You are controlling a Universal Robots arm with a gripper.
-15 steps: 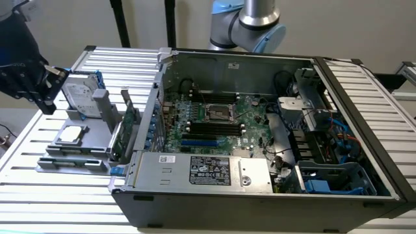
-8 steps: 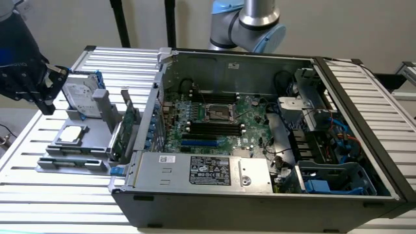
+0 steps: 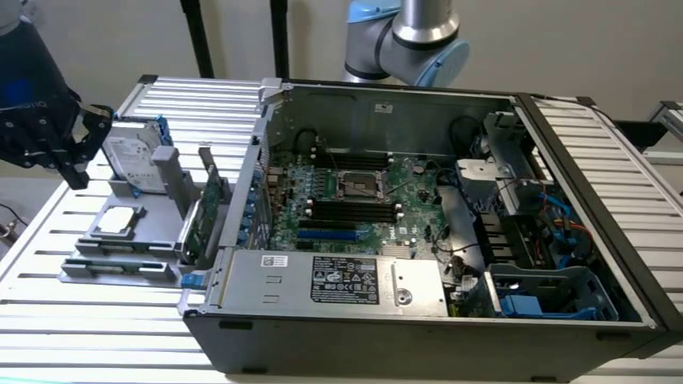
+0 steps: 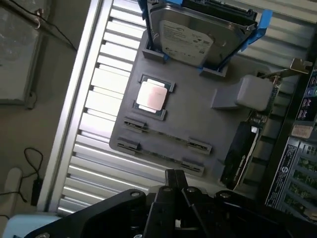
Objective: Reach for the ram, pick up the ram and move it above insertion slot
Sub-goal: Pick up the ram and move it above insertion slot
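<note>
Two rams lie edge-up in small clips on the grey fixture plate [image 4: 198,114], one ram [image 4: 166,135] beside the other [image 4: 159,154]. In the exterior view the ram [image 3: 115,258] is a thin green strip at the plate's near end. My gripper [image 4: 174,174] hangs above the plate, a short way off the rams, with its black fingers together and nothing between them. In the exterior view the gripper [image 3: 77,178] is at the far left, by the plate's near end. The insertion slot [image 3: 344,210] is one of several black sockets on the motherboard inside the open computer case.
On the plate stand a silver hard drive [image 4: 190,37] in blue clips, a processor chip [image 4: 151,95] and an upright green expansion card [image 3: 210,210]. The case wall [image 3: 251,192] rises between plate and motherboard. A blue slot [image 3: 325,235] lies near the black sockets.
</note>
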